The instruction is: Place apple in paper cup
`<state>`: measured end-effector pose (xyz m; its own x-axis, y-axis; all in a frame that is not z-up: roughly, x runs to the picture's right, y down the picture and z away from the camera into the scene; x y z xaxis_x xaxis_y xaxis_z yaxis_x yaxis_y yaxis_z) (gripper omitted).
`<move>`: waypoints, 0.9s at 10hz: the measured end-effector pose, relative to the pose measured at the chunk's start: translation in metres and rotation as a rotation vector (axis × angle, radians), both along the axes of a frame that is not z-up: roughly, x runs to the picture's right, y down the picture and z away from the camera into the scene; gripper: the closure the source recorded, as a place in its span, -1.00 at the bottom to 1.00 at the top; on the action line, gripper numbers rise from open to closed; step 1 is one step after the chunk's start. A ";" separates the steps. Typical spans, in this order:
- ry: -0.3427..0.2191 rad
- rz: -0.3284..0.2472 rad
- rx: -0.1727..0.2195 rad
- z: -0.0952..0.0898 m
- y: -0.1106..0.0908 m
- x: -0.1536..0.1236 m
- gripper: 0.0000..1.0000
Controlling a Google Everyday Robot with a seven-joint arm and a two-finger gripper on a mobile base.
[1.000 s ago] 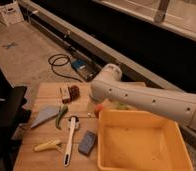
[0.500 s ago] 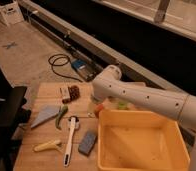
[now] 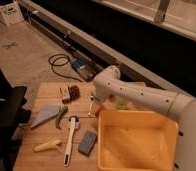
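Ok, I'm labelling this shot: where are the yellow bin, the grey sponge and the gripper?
yellow bin (image 3: 136,145): camera view, its bare floor.
grey sponge (image 3: 87,143): camera view, middle of its top.
gripper (image 3: 93,108): camera view, its tip, below the arm's bend.

The gripper (image 3: 95,109) hangs over the tabletop (image 3: 48,93), just behind the tub (image 3: 136,147). A brush (image 3: 70,141) lies left of the tub.

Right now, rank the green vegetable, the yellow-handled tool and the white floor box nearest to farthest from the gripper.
The gripper hangs beside the yellow bin's far-left corner.
1. Green vegetable, just left of it.
2. Yellow-handled tool, front-left on the table.
3. White box, far floor.
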<state>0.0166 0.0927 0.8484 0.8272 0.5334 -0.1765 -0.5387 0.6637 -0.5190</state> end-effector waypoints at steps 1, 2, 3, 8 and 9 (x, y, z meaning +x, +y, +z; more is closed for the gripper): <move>0.007 -0.006 -0.017 0.006 0.003 0.000 -0.59; 0.013 -0.013 -0.030 0.011 0.006 -0.001 -0.49; 0.014 -0.013 -0.035 0.014 0.006 -0.002 -0.36; 0.026 -0.014 -0.089 0.025 0.026 0.001 0.70; 0.026 -0.015 -0.089 0.025 0.026 0.001 0.86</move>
<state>0.0181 0.1185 0.8733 0.8293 0.5023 -0.2447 -0.5434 0.6233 -0.5623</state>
